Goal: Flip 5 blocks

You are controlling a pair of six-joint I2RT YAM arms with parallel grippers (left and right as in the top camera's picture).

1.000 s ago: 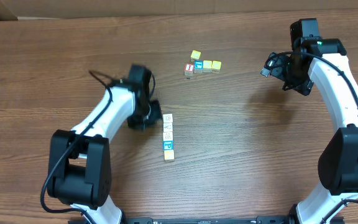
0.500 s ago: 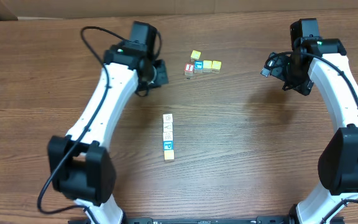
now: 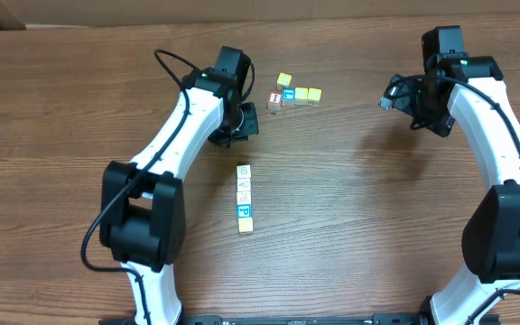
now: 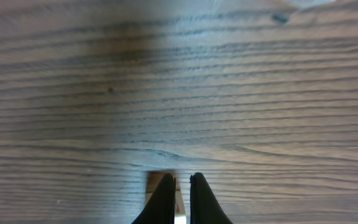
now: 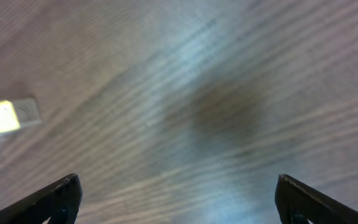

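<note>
- Bench: brown wood grain, carries everything.
- Right end effector: spread wide, empty, well off to the far right of the blocks.
- Left end effector: pressed together, nothing pinched, near the blocks' far end.
- The blocks: five touching in one column on the bench, yellow nearest, blue "P" next.
- Handling, judged: light, rigid, smooth wood, tiny. Pinch one across opposite side faces. Neighbours crowd it, so it may skid.

Overhead straight down over whole table, wrist views close, sharing its woodgrain
</note>
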